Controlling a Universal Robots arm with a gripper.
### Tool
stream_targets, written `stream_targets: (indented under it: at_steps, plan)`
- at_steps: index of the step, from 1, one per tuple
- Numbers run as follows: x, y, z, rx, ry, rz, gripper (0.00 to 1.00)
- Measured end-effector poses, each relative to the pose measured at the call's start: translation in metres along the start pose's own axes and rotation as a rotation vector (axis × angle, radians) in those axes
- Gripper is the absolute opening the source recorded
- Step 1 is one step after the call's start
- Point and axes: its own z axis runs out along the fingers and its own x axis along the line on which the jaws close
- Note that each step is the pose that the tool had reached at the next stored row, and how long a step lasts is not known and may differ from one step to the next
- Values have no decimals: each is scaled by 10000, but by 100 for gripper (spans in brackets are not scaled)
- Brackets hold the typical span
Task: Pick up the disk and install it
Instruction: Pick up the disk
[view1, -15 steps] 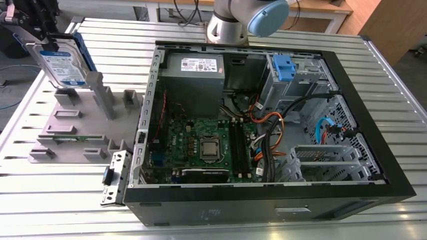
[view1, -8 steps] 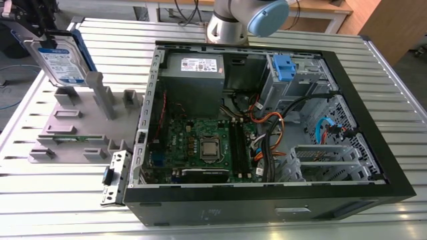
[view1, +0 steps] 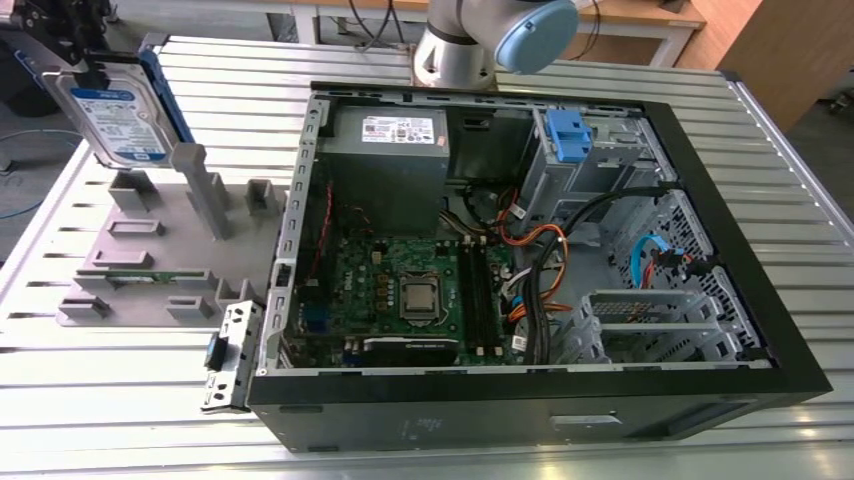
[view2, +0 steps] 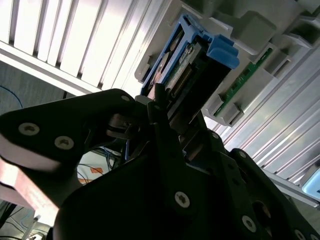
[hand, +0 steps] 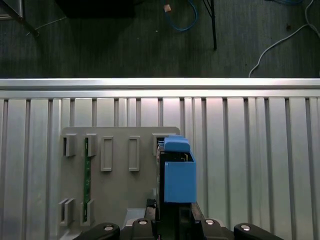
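Clamps the gripper (view1: 83, 68) tight on the upper end of the disk (view1: 120, 115), held upright with the label facing out in the exterior view. Hangs the disk straight below the gripper, over the grey holder plate (view1: 147, 250) on the counter (view1: 134, 440). Shows the blue carrier frame (hand: 178, 175) edge-on in the first wrist view. Cannot tell whether the disk's lower edge touches the holder. Leaves the open computer case (view1: 534, 250) well off to the gripper's side, toward the exterior view's right.

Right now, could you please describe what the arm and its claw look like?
The arm is a silver-grey tube with a rounded light-blue joint cap. The claw is a black linkage of flat plates, fastened with silver screws.
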Motion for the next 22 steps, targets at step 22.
stream_targets:
  at_steps: [22]
  plan:
    - [-2,3,-52,0,0,0,35]
